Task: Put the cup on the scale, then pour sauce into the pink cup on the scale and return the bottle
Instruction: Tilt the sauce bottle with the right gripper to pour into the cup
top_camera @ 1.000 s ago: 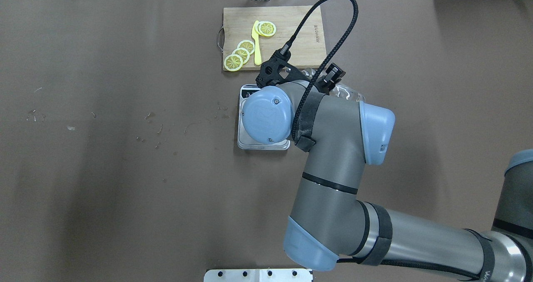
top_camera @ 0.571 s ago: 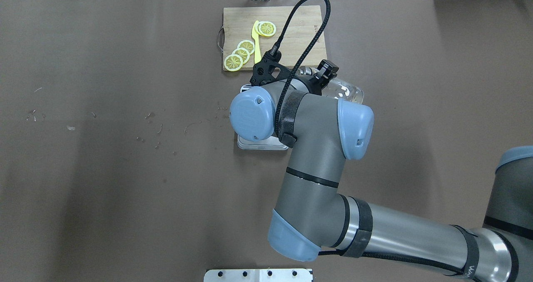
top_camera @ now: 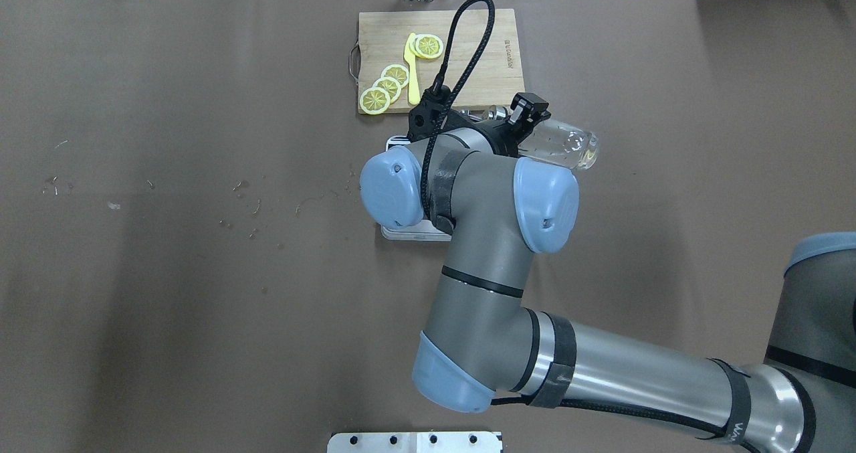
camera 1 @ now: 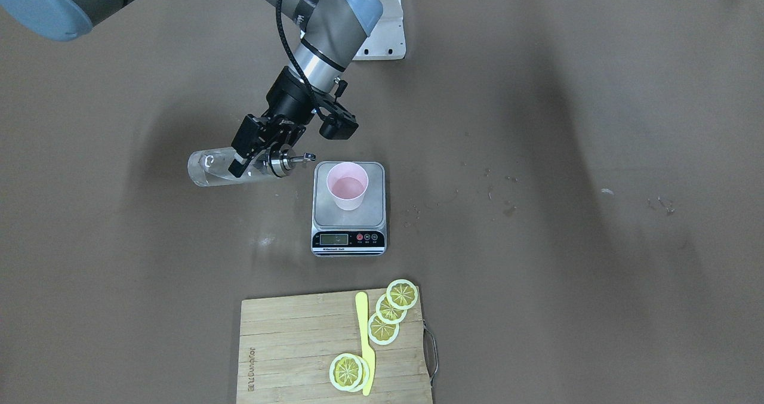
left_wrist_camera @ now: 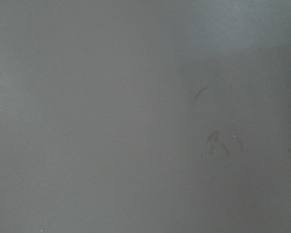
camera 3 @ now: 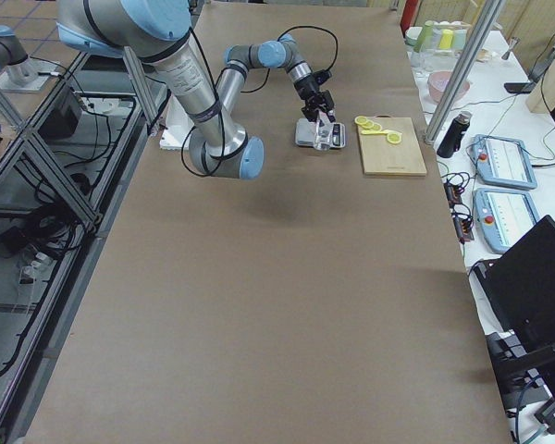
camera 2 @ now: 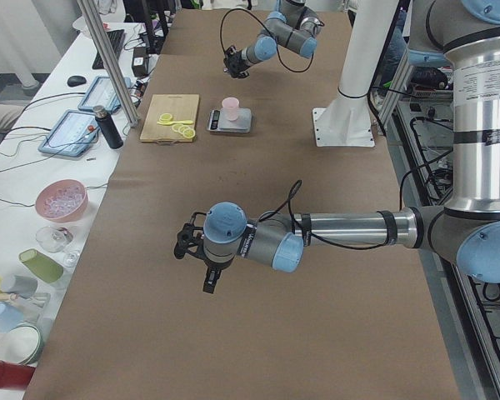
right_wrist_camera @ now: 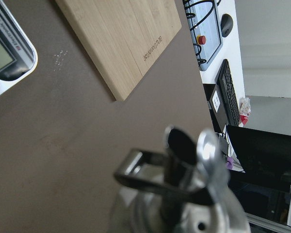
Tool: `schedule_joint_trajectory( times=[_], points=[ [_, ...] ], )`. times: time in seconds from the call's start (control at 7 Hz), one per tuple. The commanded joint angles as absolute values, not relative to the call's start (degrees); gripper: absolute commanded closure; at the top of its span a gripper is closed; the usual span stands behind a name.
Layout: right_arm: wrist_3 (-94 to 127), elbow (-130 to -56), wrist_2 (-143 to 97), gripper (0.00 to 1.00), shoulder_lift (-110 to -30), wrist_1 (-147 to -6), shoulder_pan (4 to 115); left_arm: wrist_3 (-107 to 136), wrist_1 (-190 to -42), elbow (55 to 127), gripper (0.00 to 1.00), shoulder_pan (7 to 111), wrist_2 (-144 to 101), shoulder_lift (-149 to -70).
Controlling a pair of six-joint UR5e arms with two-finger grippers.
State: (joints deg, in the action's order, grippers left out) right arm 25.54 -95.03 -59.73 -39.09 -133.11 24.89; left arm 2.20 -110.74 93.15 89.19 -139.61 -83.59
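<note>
The pink cup (camera 1: 347, 186) stands upright on the scale (camera 1: 349, 216), also seen in the exterior left view (camera 2: 230, 107). My right gripper (camera 1: 250, 156) is shut on the clear bottle (camera 1: 212, 167), holding it nearly level above the table beside the scale. Its silver spout (camera 1: 293, 159) points toward the cup but stops short of the cup's rim. In the overhead view the bottle (top_camera: 563, 144) sticks out right of the wrist, and my arm hides the cup. The spout cap (right_wrist_camera: 184, 189) shows in the lower middle of the right wrist view. My left gripper (camera 2: 187, 246) hovers over bare table, and I cannot tell whether it is open.
A wooden cutting board (camera 1: 286, 344) with lemon slices (camera 1: 388, 314) and a yellow knife (camera 1: 364, 344) lies beyond the scale. Only an edge of the scale (top_camera: 408, 233) shows under my right arm in the overhead view. Operators' cups and bowls (camera 2: 61, 200) stand beyond the far table edge.
My right arm's elbow has swung left and the wrist has turned. The bottle's base has moved a little right, away from the scale.
</note>
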Motion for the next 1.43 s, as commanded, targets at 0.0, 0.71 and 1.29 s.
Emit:
schedule_joint_trajectory(
  times=[0.0, 0.71, 1.29],
  points=[
    [25.58, -93.43, -58.80, 1.00, -38.32, -134.73, 23.65, 2.20, -110.74, 92.73, 0.03, 89.21, -139.83, -83.58],
    [25.49, -90.27, -56.17, 1.00, -35.34, -139.03, 22.94, 2.20, -110.74, 92.64, 0.03, 89.47, -141.06, -83.58],
    [24.36, -89.83, -49.23, 1.00, -36.04, -138.78, 22.68, 2.29, -110.57, 92.72, 0.03, 89.91, -142.12, -83.58]
  ],
)
